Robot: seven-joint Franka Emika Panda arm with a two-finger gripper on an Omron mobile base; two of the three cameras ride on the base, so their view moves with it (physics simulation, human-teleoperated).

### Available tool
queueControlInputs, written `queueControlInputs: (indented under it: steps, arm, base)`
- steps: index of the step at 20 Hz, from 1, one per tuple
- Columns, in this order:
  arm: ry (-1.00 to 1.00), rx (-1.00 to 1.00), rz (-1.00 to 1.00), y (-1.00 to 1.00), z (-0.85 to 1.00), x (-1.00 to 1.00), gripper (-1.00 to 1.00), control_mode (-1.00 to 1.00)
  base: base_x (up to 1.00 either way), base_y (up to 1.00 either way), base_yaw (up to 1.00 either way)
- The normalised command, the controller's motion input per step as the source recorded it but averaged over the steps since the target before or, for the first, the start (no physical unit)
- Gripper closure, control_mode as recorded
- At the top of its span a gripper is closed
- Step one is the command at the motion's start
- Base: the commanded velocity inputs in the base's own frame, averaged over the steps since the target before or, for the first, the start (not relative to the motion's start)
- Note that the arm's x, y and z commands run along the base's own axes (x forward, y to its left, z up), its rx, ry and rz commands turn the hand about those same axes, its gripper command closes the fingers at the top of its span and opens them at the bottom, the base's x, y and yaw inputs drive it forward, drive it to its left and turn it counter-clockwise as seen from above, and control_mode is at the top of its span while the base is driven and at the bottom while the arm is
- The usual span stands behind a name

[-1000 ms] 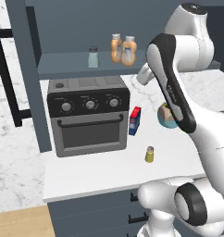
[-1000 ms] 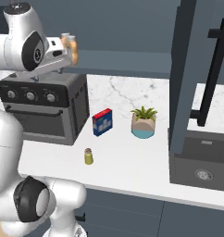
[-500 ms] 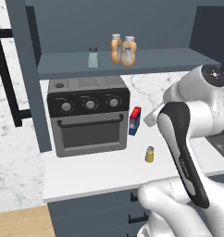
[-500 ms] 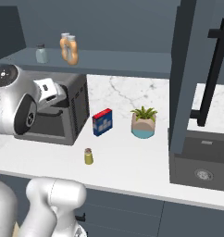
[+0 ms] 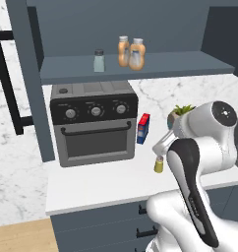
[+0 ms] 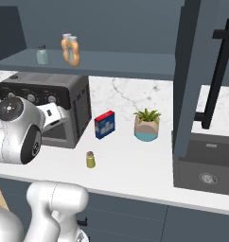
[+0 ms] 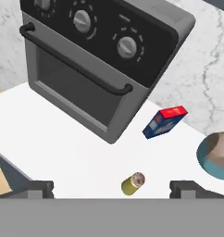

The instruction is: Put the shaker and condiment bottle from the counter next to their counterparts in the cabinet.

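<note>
White, rounded arm with dark joints

Glossy white shells are covering the arm (image 5: 204, 147), a black band is running along one link, grey discs are capping the round joints, and two small dark finger tips (image 7: 37, 187) are showing square-edged.

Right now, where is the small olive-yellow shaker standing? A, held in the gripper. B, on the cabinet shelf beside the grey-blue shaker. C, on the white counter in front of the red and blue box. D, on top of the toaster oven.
C: the shaker stands upright on the white counter, in front of the red and blue box, apart from the open gripper.
</note>
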Motion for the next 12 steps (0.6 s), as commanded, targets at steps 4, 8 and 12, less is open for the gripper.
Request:
queueControlInputs:
  steps: [4, 8, 12]
  arm:
    - [0.00, 0.00, 0.00, -0.08, -0.41, -0.18, -1.00, -1.00]
    - [0.00, 0.00, 0.00, -0.17, -0.35, -0.04, -1.00, -1.00]
    - [0.00, 0.00, -0.01, -0.32, -0.35, -0.07, -1.00, -1.00]
  base:
    - [0.00, 0.00, 0.00]
    - [0.00, 0.00, 0.00]
    - [0.00, 0.00, 0.00]
